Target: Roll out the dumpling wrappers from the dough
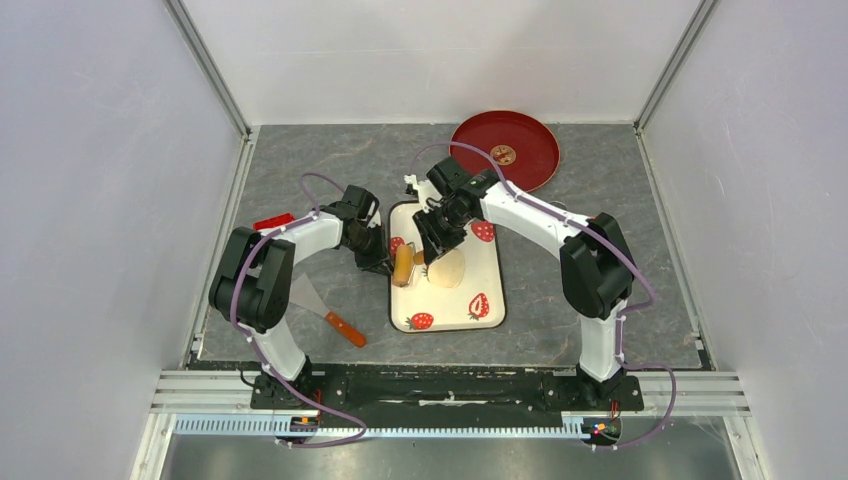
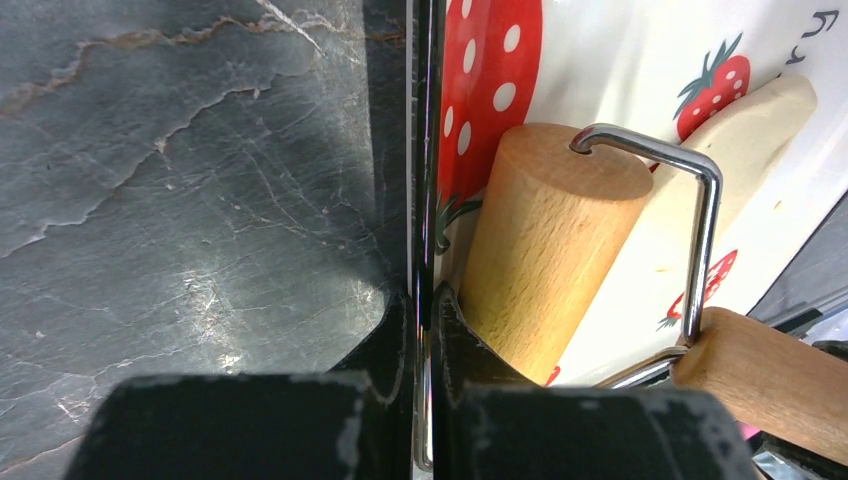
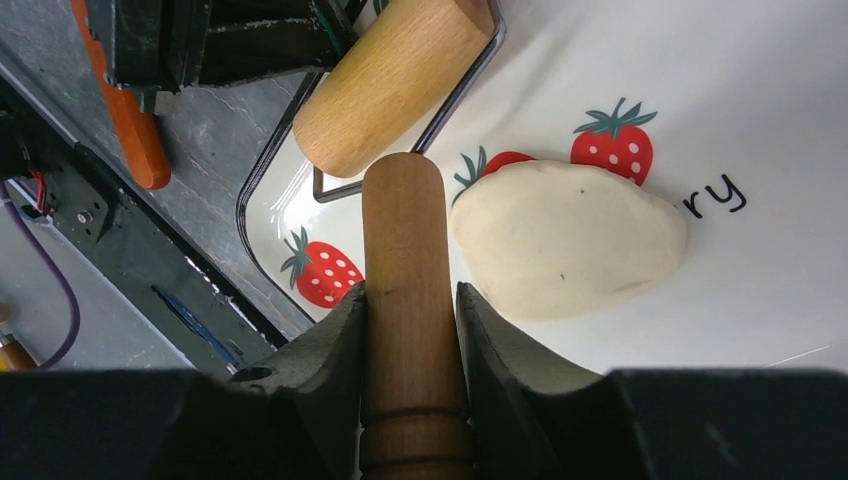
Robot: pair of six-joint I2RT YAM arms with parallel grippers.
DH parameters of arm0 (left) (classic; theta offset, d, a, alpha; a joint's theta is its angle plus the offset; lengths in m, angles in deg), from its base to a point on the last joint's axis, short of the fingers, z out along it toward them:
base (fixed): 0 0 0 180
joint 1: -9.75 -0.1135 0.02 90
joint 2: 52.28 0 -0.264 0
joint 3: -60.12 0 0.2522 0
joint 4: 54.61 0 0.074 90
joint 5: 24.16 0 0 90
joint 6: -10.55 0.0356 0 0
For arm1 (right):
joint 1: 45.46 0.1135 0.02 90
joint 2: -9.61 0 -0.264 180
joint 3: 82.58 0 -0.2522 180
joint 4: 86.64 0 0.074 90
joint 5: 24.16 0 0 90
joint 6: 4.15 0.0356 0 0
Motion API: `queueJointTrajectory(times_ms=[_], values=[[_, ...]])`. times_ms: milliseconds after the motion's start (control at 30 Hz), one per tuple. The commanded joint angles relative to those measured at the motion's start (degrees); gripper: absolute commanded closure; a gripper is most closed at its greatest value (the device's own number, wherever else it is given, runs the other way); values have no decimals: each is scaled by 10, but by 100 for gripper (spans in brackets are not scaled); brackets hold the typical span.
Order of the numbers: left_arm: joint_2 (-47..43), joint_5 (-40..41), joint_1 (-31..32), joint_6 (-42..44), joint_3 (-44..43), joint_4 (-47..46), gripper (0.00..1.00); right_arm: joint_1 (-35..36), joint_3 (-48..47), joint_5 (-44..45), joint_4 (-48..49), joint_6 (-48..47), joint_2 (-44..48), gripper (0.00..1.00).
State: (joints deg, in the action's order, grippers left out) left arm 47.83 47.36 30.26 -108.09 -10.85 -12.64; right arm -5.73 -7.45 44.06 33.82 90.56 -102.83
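Right gripper (image 3: 410,300) clamped on roller handle (image 3: 403,230), flattened dough (image 3: 565,240) just beside it, left gripper (image 2: 424,300) pinched shut on tray (image 2: 600,50) rim, only overhead shows red plate (image 1: 505,150), far edge, just right of middle

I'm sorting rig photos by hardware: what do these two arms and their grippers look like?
Both the left arm and right arm have white links between bulky black joint housings. A purple cable loops loosely along each. The left gripper and right gripper are black, with blocky bodies; the left's edges look scuffed pale. No markings are legible.
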Motion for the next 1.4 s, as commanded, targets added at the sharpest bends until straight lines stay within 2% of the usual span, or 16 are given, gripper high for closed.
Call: queueJointTrajectory(times_ms=[0, 267, 433, 667, 1067, 1367], values=[[18, 27, 21, 15, 11, -19, 98, 12, -15, 142, -22, -7, -10, 100], [16, 28, 21, 16, 10, -18, 98, -5, -26, 178, -31, -4, 43, 100], [17, 27, 21, 17, 9, -16, 98, -36, 2, 173, 5, 0, 98, 100], [19, 26, 21, 17, 6, -16, 98, -114, 107, 156, 93, 32, 203, 100], [20, 30, 22, 33, -5, -2, 98, -257, 290, 155, 156, 59, 336, 100], [37, 62, 21, 88, -36, 45, 98, -286, 388, 161, 168, 52, 359, 100]])
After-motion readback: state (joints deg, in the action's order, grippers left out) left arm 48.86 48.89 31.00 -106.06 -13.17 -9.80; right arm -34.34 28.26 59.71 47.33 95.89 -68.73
